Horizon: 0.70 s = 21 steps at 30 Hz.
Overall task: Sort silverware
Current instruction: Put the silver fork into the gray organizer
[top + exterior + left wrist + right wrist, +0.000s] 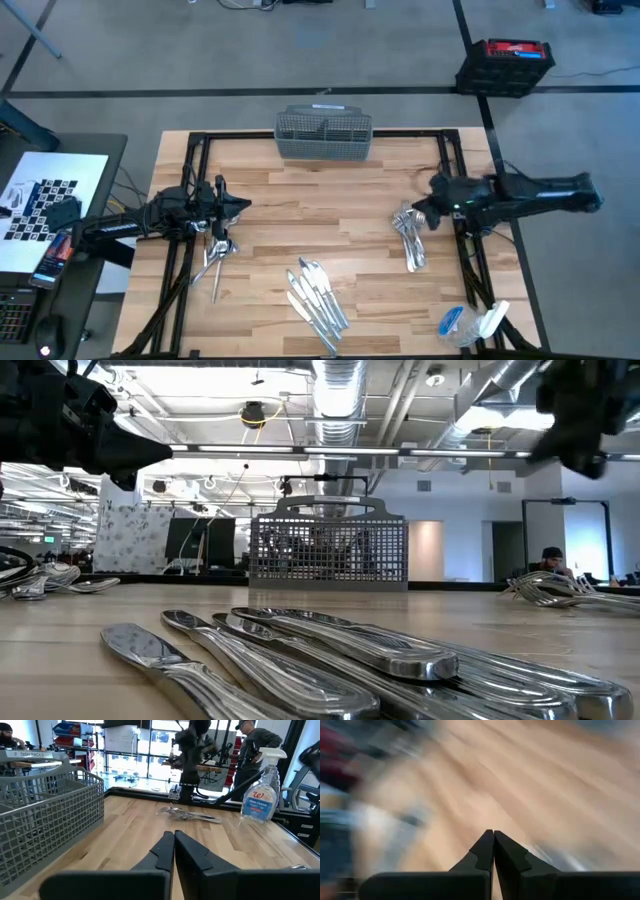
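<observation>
The silverware lies in three heaps on the wooden table. Spoons (215, 255) lie at the left, knives (318, 295) near the front edge, and forks (410, 240) at the right. The knives (330, 660) fill the foreground of the low view. My left gripper (245, 206) hovers shut above the table, just beyond the spoons, and points level toward the right; its fingertips (174, 837) meet with nothing between them. My right gripper (418, 213) hangs shut above the far end of the forks, tipped downward, with nothing between its fingers (493, 837).
A grey wire-mesh basket (323, 135) stands at the middle of the table's far edge. A spray bottle (475, 322) lies at the near right corner. Bare wood spans the table's middle. People stand in the room beyond the table.
</observation>
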Tool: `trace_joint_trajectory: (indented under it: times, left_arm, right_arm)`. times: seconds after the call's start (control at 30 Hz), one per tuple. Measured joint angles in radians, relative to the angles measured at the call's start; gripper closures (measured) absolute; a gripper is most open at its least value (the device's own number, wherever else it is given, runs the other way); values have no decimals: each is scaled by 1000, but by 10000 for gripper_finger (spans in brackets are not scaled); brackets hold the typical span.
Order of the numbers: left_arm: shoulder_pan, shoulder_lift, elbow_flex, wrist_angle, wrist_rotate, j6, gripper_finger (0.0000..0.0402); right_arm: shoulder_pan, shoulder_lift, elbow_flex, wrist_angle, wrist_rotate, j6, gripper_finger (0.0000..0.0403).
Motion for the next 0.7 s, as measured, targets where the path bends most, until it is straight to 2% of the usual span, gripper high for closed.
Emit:
trace_joint_trajectory:
  times: [0.1, 0.2, 0.3, 0.4, 0.53, 0.7]
  left_arm:
    - [0, 0, 0, 0, 0, 0, 402]
    - [0, 0, 0, 0, 0, 0, 402]
    - [0, 0, 0, 0, 0, 0, 402]
    - [0, 0, 0, 0, 0, 0, 402]
    - [0, 0, 0, 0, 0, 0, 402]
    - [0, 0, 0, 0, 0, 0, 402]
  right_arm:
    - [-2, 194, 72, -255, 6, 107, 403]
    - [1, 327, 91, -370, 6, 127, 403]
    - [-3, 406, 92, -342, 6, 52, 400]
    - [-44, 439, 92, -263, -2, -52, 380]
    - [-180, 445, 92, -211, -81, -204, 329]
    - [-409, 425, 92, -202, -209, -409, 269]
